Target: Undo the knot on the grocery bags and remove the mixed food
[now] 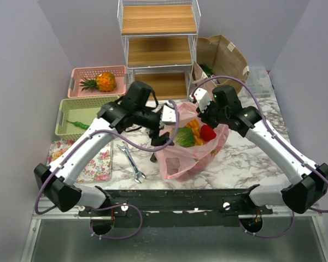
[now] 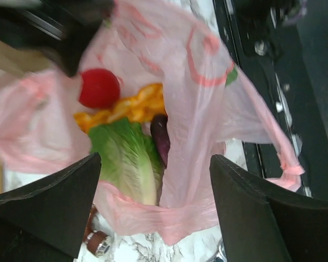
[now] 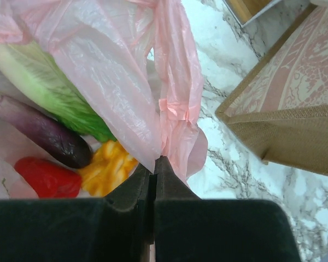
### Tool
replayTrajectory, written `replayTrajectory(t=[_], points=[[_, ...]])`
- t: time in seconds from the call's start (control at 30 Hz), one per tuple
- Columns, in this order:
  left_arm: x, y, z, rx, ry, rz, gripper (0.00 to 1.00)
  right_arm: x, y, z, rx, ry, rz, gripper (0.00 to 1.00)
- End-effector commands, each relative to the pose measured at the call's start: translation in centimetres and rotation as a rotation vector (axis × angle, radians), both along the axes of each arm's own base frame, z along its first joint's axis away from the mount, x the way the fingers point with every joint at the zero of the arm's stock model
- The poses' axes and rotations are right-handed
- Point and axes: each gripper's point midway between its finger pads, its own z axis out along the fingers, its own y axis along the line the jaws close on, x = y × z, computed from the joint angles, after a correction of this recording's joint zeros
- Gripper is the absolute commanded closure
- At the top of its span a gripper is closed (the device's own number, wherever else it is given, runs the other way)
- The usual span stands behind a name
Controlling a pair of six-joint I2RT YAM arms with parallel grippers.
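R end effector (image 3: 156, 164) pinched shut on pink bag (image 3: 120, 82) rim; bag sits mid surface (image 1: 235, 164). L end effector (image 2: 154, 158) wide, empty. We see lettuce (image 2: 126, 164) + eggplant (image 2: 160, 136) straight ahead btw its fingers, eggplant lengthwise toward it. L nearer.

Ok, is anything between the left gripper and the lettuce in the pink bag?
Nothing visible. The pink bag gapes open and the lettuce lies bare before the open left gripper; the shut right gripper pinches the bag's rim.
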Motion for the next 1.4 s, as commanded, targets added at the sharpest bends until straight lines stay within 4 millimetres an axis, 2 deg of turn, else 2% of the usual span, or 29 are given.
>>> replayTrajectory(t=[0.0, 0.17, 0.2, 0.23, 0.27, 0.3, 0.33, 0.4, 0.5, 0.53, 0.6, 0.67, 0.73, 0.87, 1.0, 1.07, 1.17, 1.2, 1.23, 1.3, 1.37], points=[[-0.4, -1.1, -6.3, 0.161, -0.098, -0.107, 0.17, -0.2, 0.2, 2.4, 0.124, 0.041, -0.075, 0.99], [-0.3, -2.3, -11.1, 0.249, -0.027, -0.105, 0.2, 0.5, -0.7, 3.4, 0.18, 0.061, -0.128, 0.99], [-0.2, -2.3, -12.1, 0.268, -0.032, -0.098, 0.29, 0.6, -0.9, 3.6, 0.185, 0.062, -0.135, 0.99], [0.0, -2.2, -12.6, 0.293, -0.044, -0.089, 0.43, 0.8, -1.2, 3.8, 0.193, 0.063, -0.147, 0.99], [0.4, -2.2, -12.6, 0.303, -0.06, -0.076, 0.67, 1.0, -1.6, 4.1, 0.204, 0.064, -0.166, 0.99], [1.2, -2.3, -11.8, 0.3, -0.088, -0.042, 0.87, 1.5, -2.4, 4.4, 0.219, 0.064, -0.194, 0.99], [2.2, -2.6, -10.1, 0.268, -0.134, 0.001, 1.0, 2.0, -3.2, 5.0, 0.242, 0.063, -0.228, 0.99], [3.5, -3.1, -5.0, 0.173, -0.242, 0.067, 1.0, 3.4, -5.7, 6.3, 0.293, 0.067, -0.315, 0.99], [3.2, -3.2, 2.6, 0.041, -0.375, 0.074, 1.0, 4.5, -9.7, 8.1, 0.346, 0.074, -0.416, 0.99], [2.7, -2.9, 3.8, 0.029, -0.411, 0.051, 1.0, 4.2, -10.4, 8.1, 0.344, 0.079, -0.43, 0.99], [1.3, -1.9, 4.0, 0.052, -0.484, -0.015, 1.0, 2.8, -10.8, 7.9, 0.318, 0.091, -0.411, 0.99], [0.4, -0.8, 1.3, 0.113, -0.52, -0.065, 1.0, 0.9, -10.5, 6.3, 0.297, 0.121, -0.365, 0.99], [-1.0, 0.3, -2.9, 0.183, -0.507, -0.133, 1.0, -0.9, -10.4, 3.7, 0.268, 0.183, -0.323, 0.99], [-3.1, 1.9, -13.2, 0.336, -0.525, -0.231, 1.0, -4.6, -10.2, -2.1, 0.201, 0.308, -0.222, 0.99], [-5.5, 3.3, -19.9, 0.429, -0.517, -0.296, 1.0, -7.6, -10.2, -5.4, 0.137, 0.346, -0.116, 0.99], [-6.7, 4.0, -21.8, 0.46, -0.506, -0.329, 1.0, -8.9, -10.4, -6.0, 0.102, 0.344, -0.059, 0.99], [-7.9, 4.1, -22.5, 0.444, -0.52, -0.35, 1.0, -10.8, -10.7, -6.3, 0.062, 0.346, 0.006, 0.98], [-8.4, 3.8, -22.4, 0.43, -0.52, -0.354, 0.98, -11.4, -10.8, -6.4, 0.051, 0.355, 0.032, 0.89], [-8.8, 3.5, -22.1, 0.417, -0.522, -0.355, 0.91, -11.8, -10.7, -6.2, 0.051, 0.36, 0.051, 0.75], [-9.4, 2.8, -21.4, 0.39, -0.525, -0.348, 0.72, -11.8, -10.3, -5.2, 0.069, 0.348, 0.068, 0.37], [-9.2, 2.2, -20.0, 0.368, -0.508, -0.311, 0.49, -11.1, -9.7, -3.6, 0.103, 0.32, 0.08, 0.21]])
